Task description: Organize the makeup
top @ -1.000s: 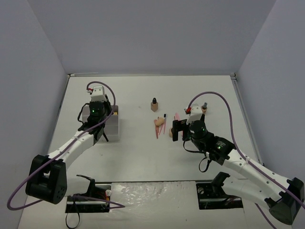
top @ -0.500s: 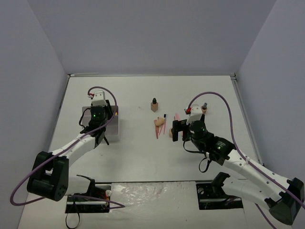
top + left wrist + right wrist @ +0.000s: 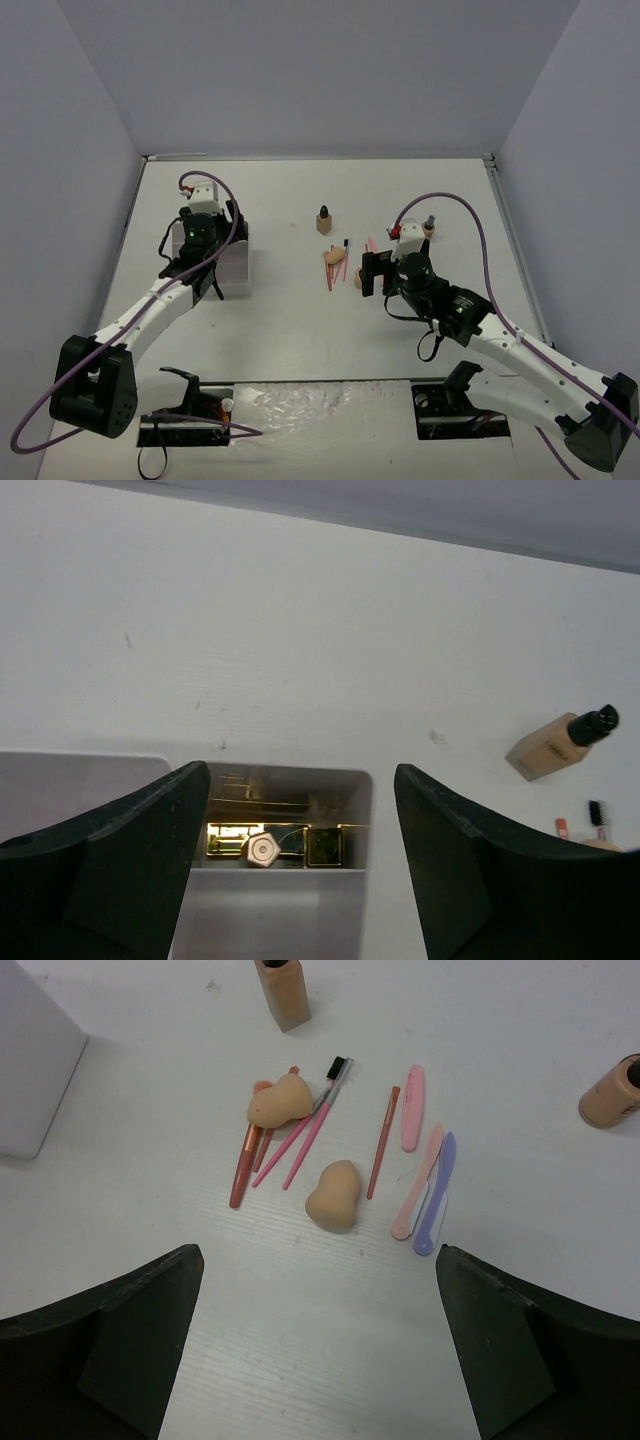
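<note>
- Left gripper (image 3: 300, 778): jaws apart, empty; gold lipstick tubes (image 3: 275, 846) lie in the organizer compartment (image 3: 362, 815) below. Rise straight, clear of walls.
- Right gripper (image 3: 318, 1252): wide above loose sponges (image 3: 332, 1195); centre over one.

Our left arm (image 3: 150, 305) stretches from its near-left base toward the far left, the wrist bent over. Our left gripper (image 3: 300, 810) points mostly forward, its jaws spread with nothing between them. Our right arm (image 3: 510, 350) stretches from the near right toward the middle. Our right gripper (image 3: 317, 1290) hangs with its jaws parted wide, holding nothing.
</note>
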